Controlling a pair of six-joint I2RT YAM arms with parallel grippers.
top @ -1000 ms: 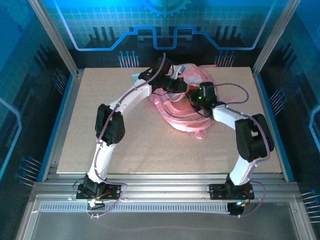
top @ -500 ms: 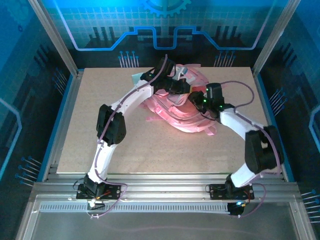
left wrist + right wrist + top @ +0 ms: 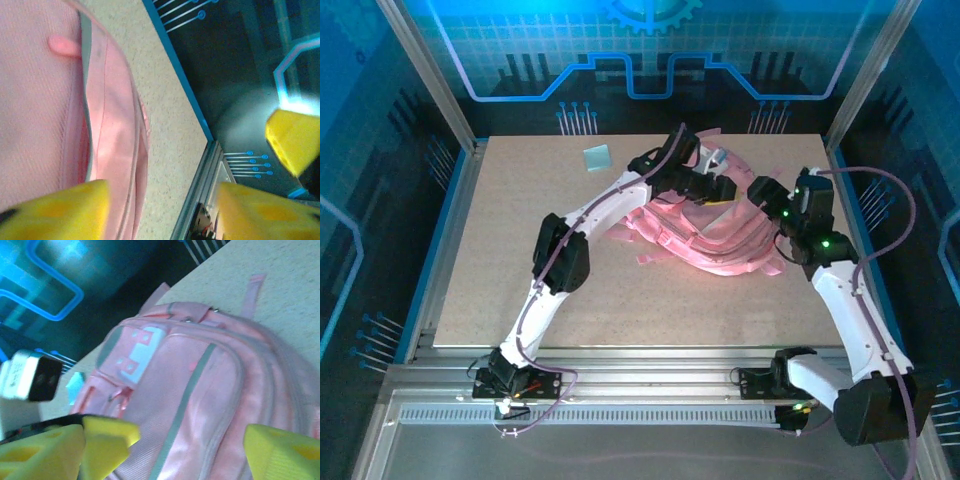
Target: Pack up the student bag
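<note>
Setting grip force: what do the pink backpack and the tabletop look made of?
Large soft pink backpack: likely woven synthetic fabric, faint sheen, judging by folds and visible weave. Speckled beige tabletop: matte board, perhaps particleboard; its flecked grain suggests so.

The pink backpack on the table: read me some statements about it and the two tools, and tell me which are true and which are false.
1. The backpack lies on the table. True.
2. The left tool is clamped on a strap. False: its fingers stand apart and grip nothing.
3. A small pale square item lies on the table, apart from the backpack, toward the far left. True.
4. The right tool is shut. False: its fingers stand wide apart, with the backpack beyond them.
5. The backpack has a whitish patch on its front. True.
</note>
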